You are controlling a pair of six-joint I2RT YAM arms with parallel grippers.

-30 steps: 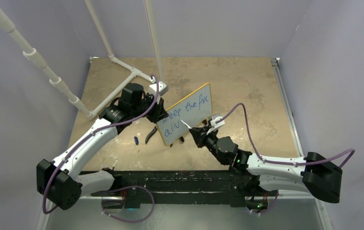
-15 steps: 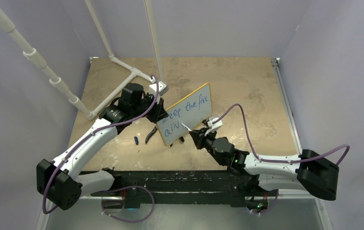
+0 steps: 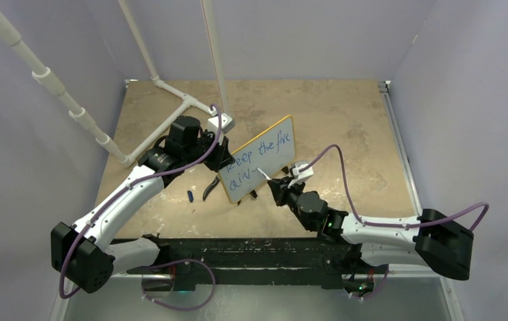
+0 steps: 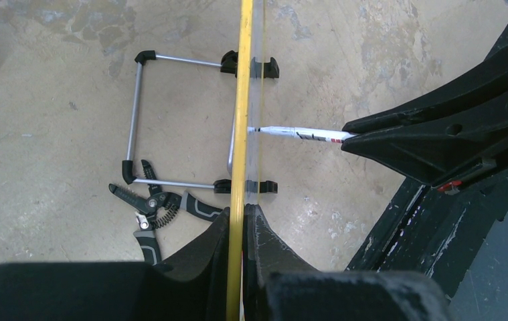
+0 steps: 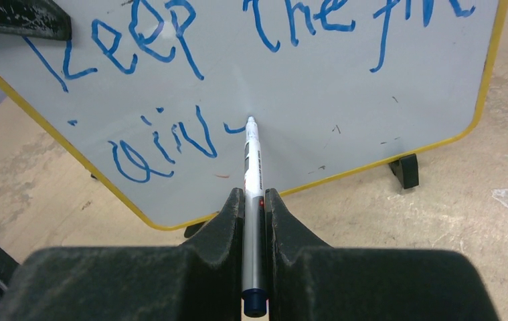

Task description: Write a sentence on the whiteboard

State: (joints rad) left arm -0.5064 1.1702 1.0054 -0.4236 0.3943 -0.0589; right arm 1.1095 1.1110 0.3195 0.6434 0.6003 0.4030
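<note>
1. Whiteboard (image 3: 264, 155) stands mid-table on its feet, writing face turned to the near right.
2. Left gripper (image 4: 237, 224) clamps its left edge, likely to steady it against pen pressure.
3. Right gripper (image 5: 254, 200) pinches the marker (image 5: 251, 150), whose tip touches the second line of the sentence (image 5: 147, 40).

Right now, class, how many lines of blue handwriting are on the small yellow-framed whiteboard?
2: the upper line runs across the top; the lower line sits beneath it, on the left.

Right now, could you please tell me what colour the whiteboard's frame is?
Yellow-orange whiteboard frame, clearest in the right wrist view.
</note>
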